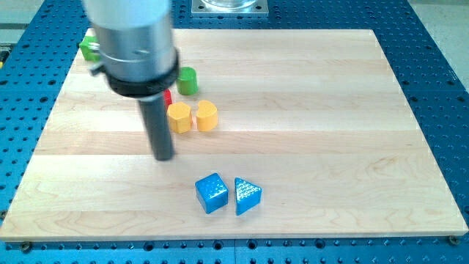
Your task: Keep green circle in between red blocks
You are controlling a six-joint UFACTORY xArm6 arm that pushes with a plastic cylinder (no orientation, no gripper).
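Note:
The green circle [187, 80] stands upright near the view's upper left. Only a sliver of one red block [168, 96] shows, just below and left of the circle, mostly hidden behind my arm. No other red block is visible. My tip [164, 156] is moving just over the board below the red sliver and left of the yellow blocks, touching no block. A second green block [89, 49] shows partly at the far upper left, behind the arm.
Two yellow blocks sit side by side: a hexagon [179, 117] and a rounded one [207, 115]. A blue cube [212, 193] and a blue triangle [247, 196] lie near the view's bottom. The wooden board [330, 132] sits on a blue perforated table.

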